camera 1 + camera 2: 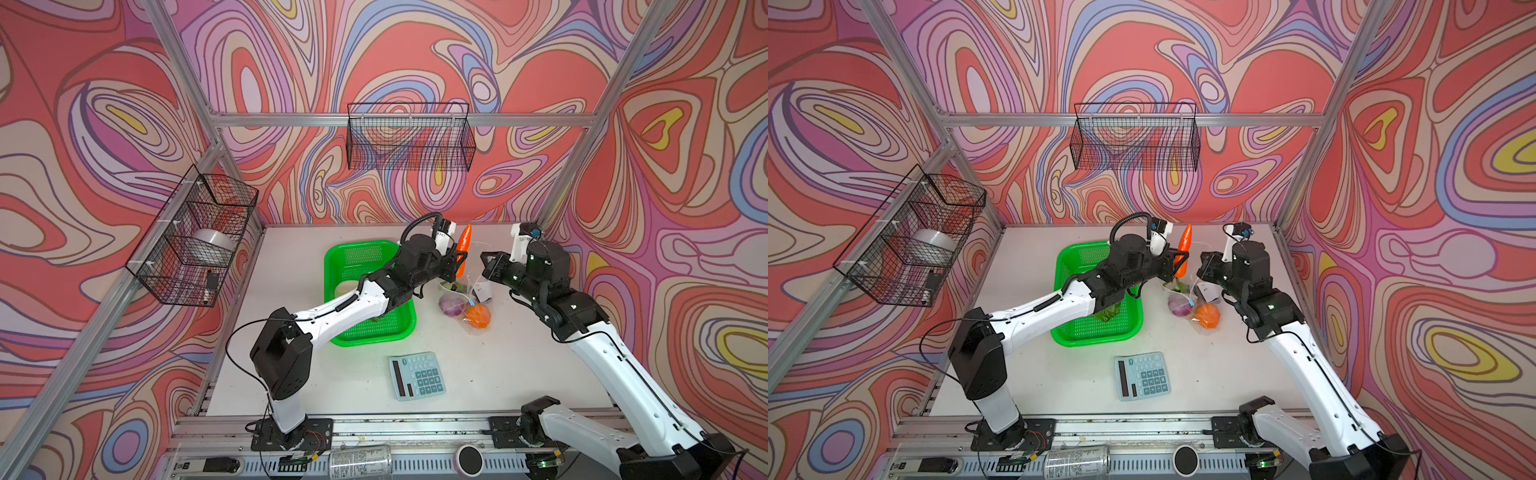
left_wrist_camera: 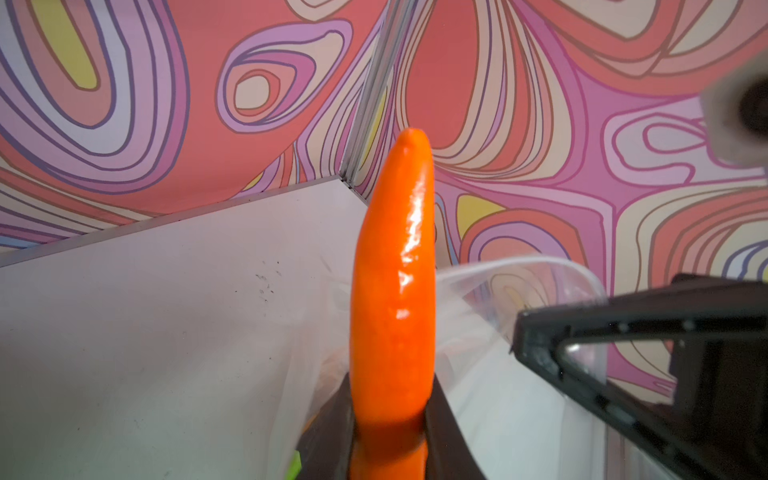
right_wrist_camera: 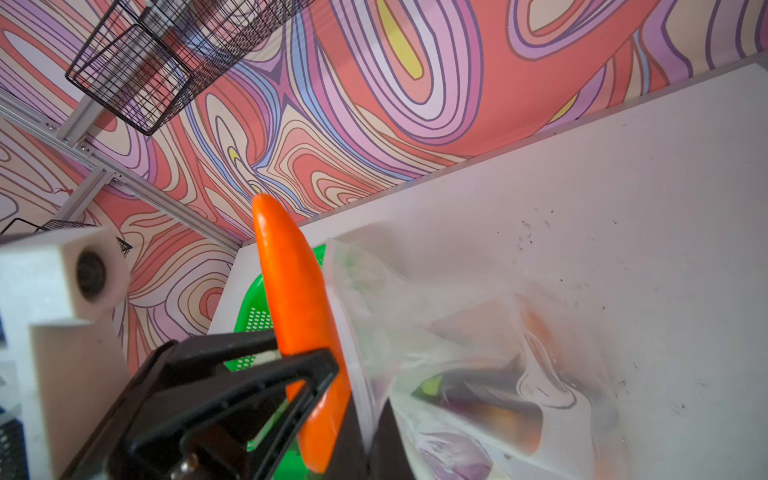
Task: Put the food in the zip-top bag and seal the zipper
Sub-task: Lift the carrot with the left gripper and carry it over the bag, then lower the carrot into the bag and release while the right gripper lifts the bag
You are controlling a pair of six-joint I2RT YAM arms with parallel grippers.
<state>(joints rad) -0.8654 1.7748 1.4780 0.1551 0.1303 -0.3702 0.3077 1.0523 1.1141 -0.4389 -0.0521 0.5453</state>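
Note:
My left gripper (image 1: pixel 457 262) (image 2: pixel 390 409) is shut on the thick end of an orange carrot (image 1: pixel 464 243) (image 1: pixel 1185 243) (image 2: pixel 392 291) (image 3: pixel 293 299), which stands tip-up beside the zip-top bag's mouth. The clear bag (image 1: pixel 473 282) (image 3: pixel 478 332) rests on the table with a purple onion (image 1: pixel 451 305) (image 1: pixel 1179 306) and an orange pumpkin (image 1: pixel 478 315) (image 1: pixel 1208 316) inside. My right gripper (image 1: pixel 485 259) (image 3: pixel 368 440) is shut on the bag's mouth edge, the zipper strip (image 3: pixel 347 332), and holds it up. A dark eggplant (image 3: pixel 478 399) shows blurred through the plastic.
A green plastic basket (image 1: pixel 365 332) (image 1: pixel 1092 337) lies under my left arm, with a green vegetable (image 1: pixel 1108 311) partly hidden in it. A light-blue calculator (image 1: pixel 417 376) lies near the front. Wire baskets (image 1: pixel 409 137) (image 1: pixel 195 237) hang on the back and left walls.

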